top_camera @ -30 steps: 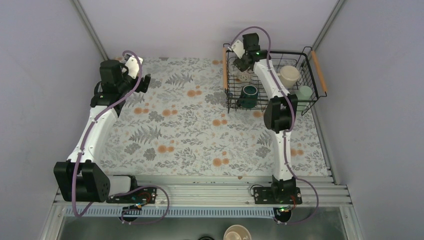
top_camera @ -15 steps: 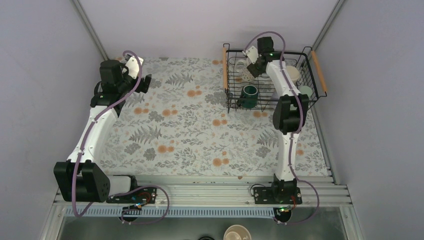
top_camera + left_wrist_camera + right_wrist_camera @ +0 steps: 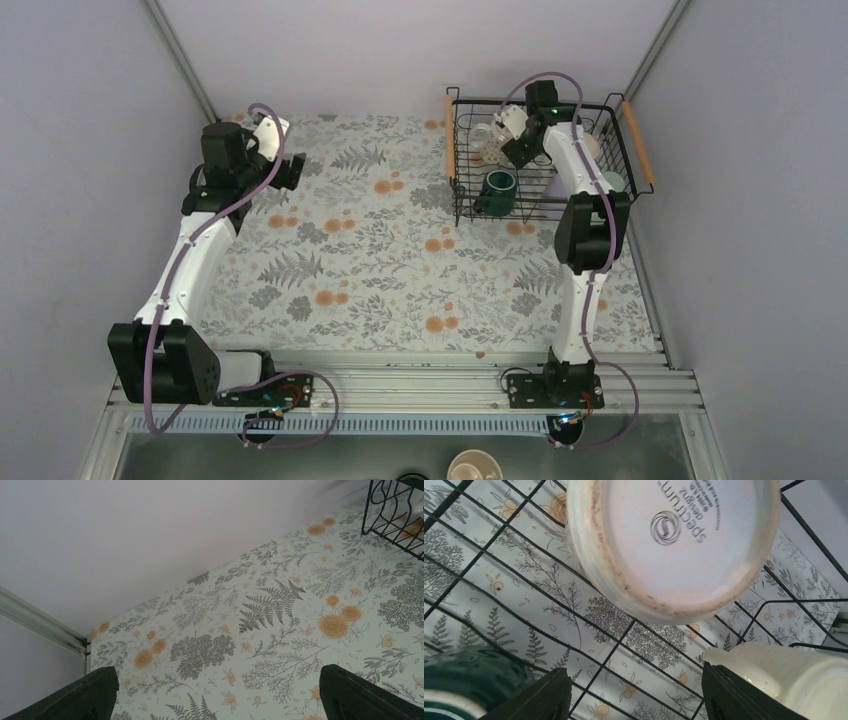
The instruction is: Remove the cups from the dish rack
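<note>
The black wire dish rack [image 3: 455, 150] with wooden handles stands at the far right of the table. My right gripper [image 3: 510, 150] reaches down inside it, open, holding nothing. In the right wrist view the gripper [image 3: 634, 700] hangs over the rack's wire floor. A pale speckled cup [image 3: 674, 540] lies just ahead, its stamped base facing the camera. The dark green mug [image 3: 464, 680] [image 3: 499, 186] is by the left finger [image 3: 539, 700]. The cream mug [image 3: 784, 675] sits against the right finger [image 3: 734, 695]. The mint green cup [image 3: 613, 183] peeks out behind the arm. My left gripper [image 3: 285, 165] [image 3: 220, 695] hovers open over the mat, far left.
A floral mat [image 3: 380, 260] covers the table between the arms. Grey walls close in both sides and the back. A tan cup [image 3: 474, 467] sits below the near rail. The rack's corner [image 3: 395, 515] shows in the left wrist view.
The right arm has swung rightward and deeper into the rack, from its left end toward the middle, and its jaws have narrowed slightly. The left arm has stayed put.
</note>
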Controlling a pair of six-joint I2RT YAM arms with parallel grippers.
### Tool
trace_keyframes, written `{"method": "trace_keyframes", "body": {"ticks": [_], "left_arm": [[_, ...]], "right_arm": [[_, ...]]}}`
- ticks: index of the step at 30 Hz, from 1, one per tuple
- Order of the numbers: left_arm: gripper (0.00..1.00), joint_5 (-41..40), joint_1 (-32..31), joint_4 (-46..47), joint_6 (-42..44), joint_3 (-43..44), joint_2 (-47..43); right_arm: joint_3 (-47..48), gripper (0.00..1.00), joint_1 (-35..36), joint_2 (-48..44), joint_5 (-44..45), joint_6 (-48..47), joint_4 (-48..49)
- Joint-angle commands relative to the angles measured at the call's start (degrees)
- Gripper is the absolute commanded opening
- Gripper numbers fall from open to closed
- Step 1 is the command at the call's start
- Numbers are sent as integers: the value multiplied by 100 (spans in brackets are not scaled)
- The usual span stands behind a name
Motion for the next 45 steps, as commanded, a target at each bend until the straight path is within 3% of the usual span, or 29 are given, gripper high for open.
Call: {"method": "trace_keyframes", "body": {"ticks": [1, 4, 9, 20, 31, 45], "left_arm": [[100, 93, 3, -10, 49, -81, -102], [100, 108, 3, 0, 54, -93, -114], [100, 84, 6, 68, 58, -150, -111], [100, -6, 11, 293, 129, -264, -67], [100, -139, 20, 437, 199, -440, 49], [100, -92, 73, 628, 155, -702, 113]], "right_arm": [[-97, 70, 2, -610, -109, 30, -53], [65, 76, 20, -821, -264, 3, 7], [702, 76, 92, -701, -553, -198, -90], [1372, 79, 616, 44, -683, -1558, 184], [1218, 75, 937, 649, 694, -2052, 1214], [508, 75, 1174, 819, 1514, -2343, 2279]]}}
